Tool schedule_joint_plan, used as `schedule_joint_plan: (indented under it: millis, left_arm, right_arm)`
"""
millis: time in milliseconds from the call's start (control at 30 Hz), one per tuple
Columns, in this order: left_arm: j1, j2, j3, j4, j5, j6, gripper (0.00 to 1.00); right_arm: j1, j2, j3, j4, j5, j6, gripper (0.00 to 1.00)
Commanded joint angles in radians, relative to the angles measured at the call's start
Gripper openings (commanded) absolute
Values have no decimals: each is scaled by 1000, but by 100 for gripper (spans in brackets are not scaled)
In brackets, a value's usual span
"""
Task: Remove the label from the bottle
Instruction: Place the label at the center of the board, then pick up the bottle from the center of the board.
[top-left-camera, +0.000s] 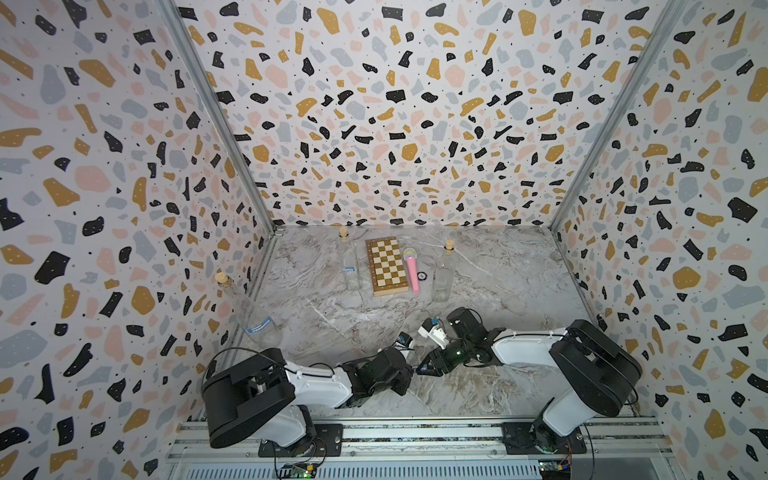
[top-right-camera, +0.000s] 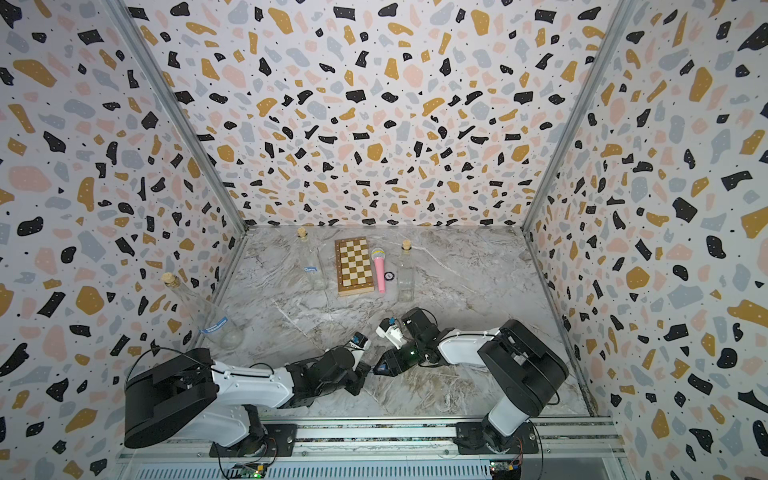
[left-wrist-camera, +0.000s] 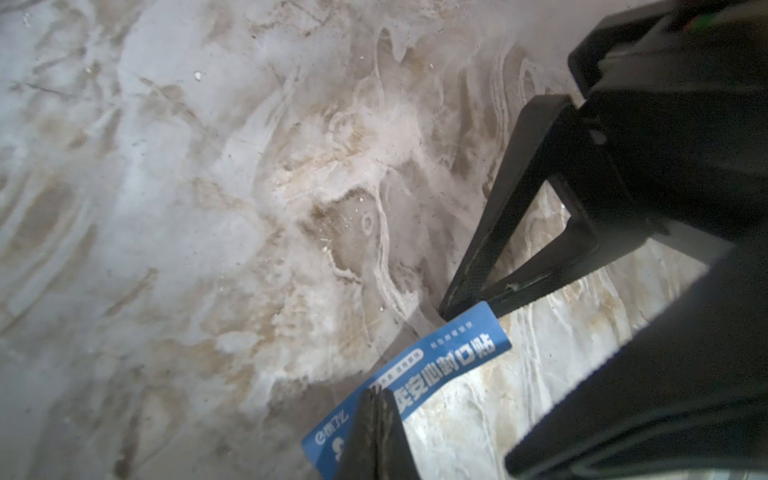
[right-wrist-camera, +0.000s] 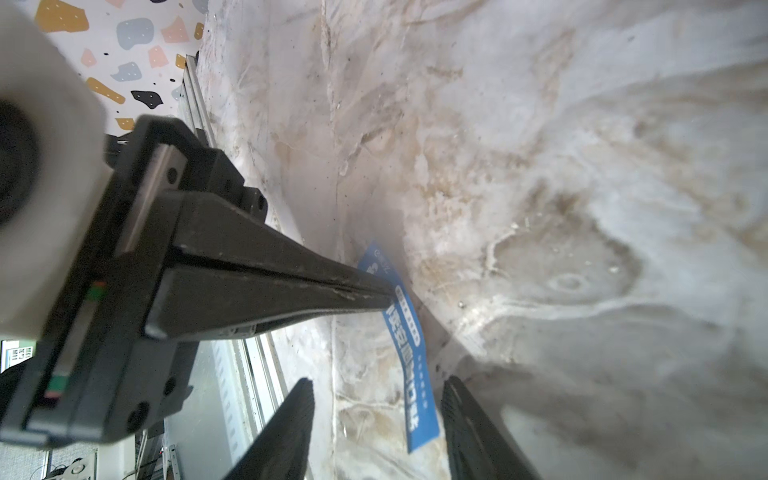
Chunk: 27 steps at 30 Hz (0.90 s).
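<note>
At bench (top-left-camera: 490, 399) front centre, between arms: blue label (left-wrist-camera: 449, 353) off any bottle, held above surface; left gripper (left-wrist-camera: 376, 392) fingers pressed together, pinching one end; right gripper (right-wrist-camera: 378, 380) fingers spread astride far end; step judged: peeled label changing hands; next move: set label down, approach labelled bottle (top-left-camera: 251, 320).
</note>
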Motion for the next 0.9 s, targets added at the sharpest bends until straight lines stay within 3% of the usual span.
schedule_joint_plan:
  millis: [0, 267, 500, 733, 800, 867]
  left_arm:
    - [-7, 4, -22, -16, 13, -9, 5]
    - [-7, -134, 15, -129, -29, 14, 9]
    - [-7, -306, 122, -316, -116, 54, 35]
    - [-7, -435, 218, -492, -248, 49, 64]
    - [-7, -462, 233, -517, -271, 57, 72]
    - [-7, -481, 243, -535, -289, 66, 79]
  right_arm:
    - [-7, -58, 8, -49, 17, -13, 53]
    - [-18, -183, 39, -134, 95, -40, 53]
    - [4, -312, 34, -94, 220, -113, 52]
    - [76, -466, -22, 57, 332, -274, 55]
    - [78, -492, -40, 102, 349, -295, 60]
    - [78, -505, -43, 122, 375, -305, 80]
